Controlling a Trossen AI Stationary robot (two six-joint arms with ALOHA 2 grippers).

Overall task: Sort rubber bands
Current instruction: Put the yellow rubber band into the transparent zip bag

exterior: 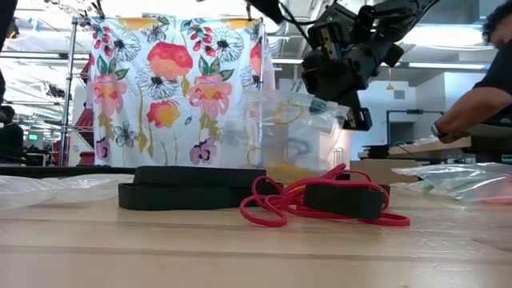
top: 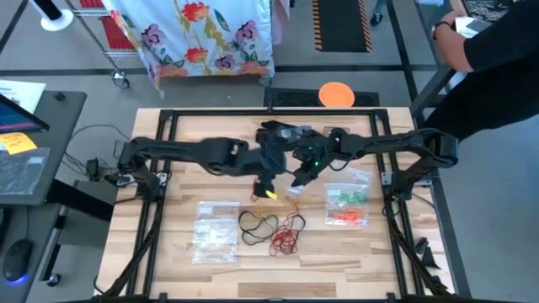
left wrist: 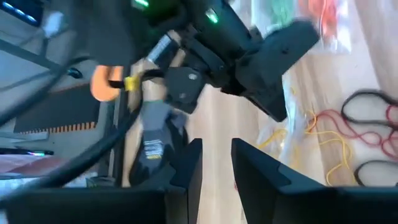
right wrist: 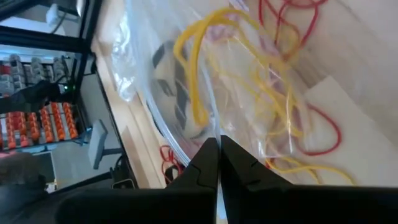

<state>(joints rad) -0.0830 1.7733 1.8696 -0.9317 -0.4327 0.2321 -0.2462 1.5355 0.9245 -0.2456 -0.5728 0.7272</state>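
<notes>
My right gripper [right wrist: 217, 152] is shut on a clear plastic bag [exterior: 280, 128] that holds yellow rubber bands [right wrist: 199, 68], raised above the table's middle [top: 299, 175]. My left gripper [left wrist: 214, 168] is open beside it [top: 266, 187], near the yellow bands [top: 269, 194]; nothing shows between its fingers. More yellow bands [left wrist: 298, 127] lie loose on the wood. Black bands [top: 257, 224] and red bands [top: 286, 240] lie nearer the front edge. A second bag [top: 347, 206] with green and orange bands lies flat to the right. My right gripper pinches the clear bag's edge [right wrist: 208, 134] between its two shut fingers. The bag hangs lifted below the gripper [exterior: 352, 120], slack, with the yellow bands lying inside it. One layer or two, I cannot tell.
An empty-looking clear bag [top: 215, 231] lies flat at the table's left front. A dark glove-like thing [top: 276, 133] sits near the far edge. A person [top: 493, 50] stands past the far right corner, with an arm [exterior: 472, 104] over a side bench. The black frame rails [top: 160, 194] border the table.
</notes>
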